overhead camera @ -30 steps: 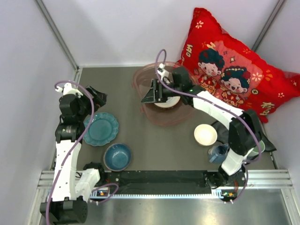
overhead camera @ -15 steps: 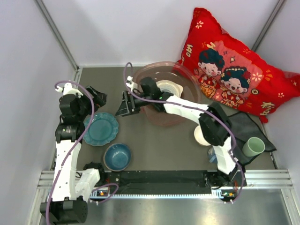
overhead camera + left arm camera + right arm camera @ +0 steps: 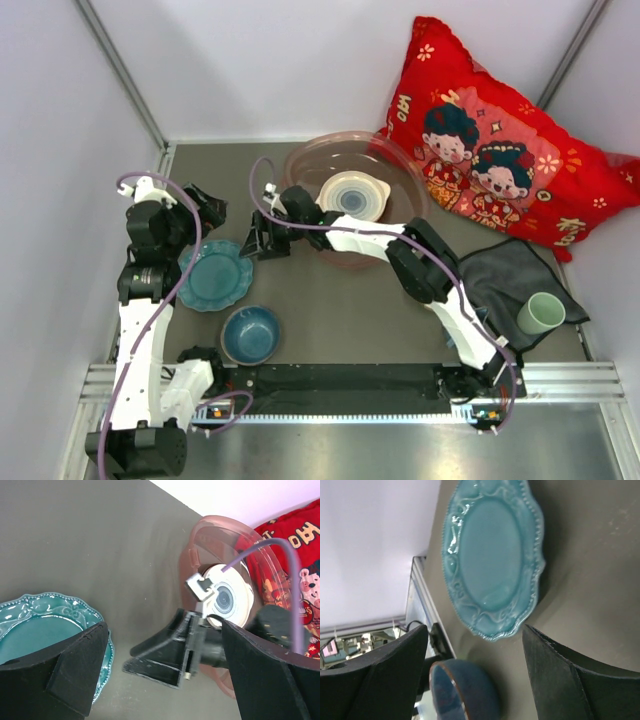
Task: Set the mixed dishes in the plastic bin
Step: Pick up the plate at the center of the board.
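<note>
Right claw (image 3: 265, 243): fingers spread, nothing between them, low over the tabletop (image 3: 330, 320) between bin (image 3: 352, 260) and teal plate (image 3: 215, 275), just beside the plate's far right edge. Left claw (image 3: 207, 207): spread wide as well, empty, hovering at the plate's far edge.

Teal plate, likely next to go: lies flat and face up on the tabletop, left of the bin and apart from it. Looks like glazed ceramic, so probably stiff, slick, weighty for its size and quick to chip if dropped. Shows a small gap under its rim to slip a finger into. Best taken at the raised scalloped rim on the side nearest the right claw, one finger over the rim and one under, with a firm pinch and a slow lift to keep it from sliding out.

Bin: holds one white plate (image 3: 353, 195) with blue rings, resting face up near the middle; nothing else seen inside. Blue bowl (image 3: 250, 333): upright, empty, just beside the teal plate on its near side. Cup (image 3: 541, 312): upright on the grey cloth (image 3: 495, 275) at the right, well apart from the bin, seemingly empty.
</note>
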### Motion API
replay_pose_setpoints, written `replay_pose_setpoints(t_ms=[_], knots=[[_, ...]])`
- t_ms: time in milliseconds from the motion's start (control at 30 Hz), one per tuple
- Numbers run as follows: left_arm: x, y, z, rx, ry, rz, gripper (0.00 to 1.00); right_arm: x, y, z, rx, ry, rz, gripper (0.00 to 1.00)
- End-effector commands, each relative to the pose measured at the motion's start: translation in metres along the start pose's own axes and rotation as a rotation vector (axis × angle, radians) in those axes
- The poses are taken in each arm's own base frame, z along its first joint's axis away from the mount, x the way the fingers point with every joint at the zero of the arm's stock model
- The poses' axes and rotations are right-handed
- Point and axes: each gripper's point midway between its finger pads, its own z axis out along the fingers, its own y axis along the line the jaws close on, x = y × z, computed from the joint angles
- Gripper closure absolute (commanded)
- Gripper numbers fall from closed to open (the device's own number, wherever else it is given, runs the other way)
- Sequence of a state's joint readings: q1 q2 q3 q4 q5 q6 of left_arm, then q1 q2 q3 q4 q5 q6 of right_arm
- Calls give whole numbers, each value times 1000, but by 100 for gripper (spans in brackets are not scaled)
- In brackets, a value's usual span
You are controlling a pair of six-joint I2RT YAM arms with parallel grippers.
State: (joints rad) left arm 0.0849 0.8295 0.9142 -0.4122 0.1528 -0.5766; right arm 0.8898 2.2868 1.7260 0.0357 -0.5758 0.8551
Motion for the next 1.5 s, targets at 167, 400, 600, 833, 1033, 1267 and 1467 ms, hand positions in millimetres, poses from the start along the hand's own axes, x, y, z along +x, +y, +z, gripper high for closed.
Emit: replay_pose_setpoints(t_ms=[167,400,600,833,1033,1267,1467], knots=[[-17,-8,-5,21,-56,21,2,3,8,23,-11,-19,-27,25],[-16,-7,-4,18,-53,17,1,26,-10,30,24,10,-13,25],[-14,-7,-6,22,-52,15,1,37,-18,34,45,27,-6,25],[-14,-7,-5,24,-49,15,1,36,-29,32,110,10,-6,25],[-14,-7,-5,25,-50,14,1,39,-42,32,186,6,9,25],[-13,-8,-5,27,-45,16,1,46,-47,43,190,20,34,25],[-12,-9,-6,33,-43,12,1,45,-47,54,181,14,57,25]])
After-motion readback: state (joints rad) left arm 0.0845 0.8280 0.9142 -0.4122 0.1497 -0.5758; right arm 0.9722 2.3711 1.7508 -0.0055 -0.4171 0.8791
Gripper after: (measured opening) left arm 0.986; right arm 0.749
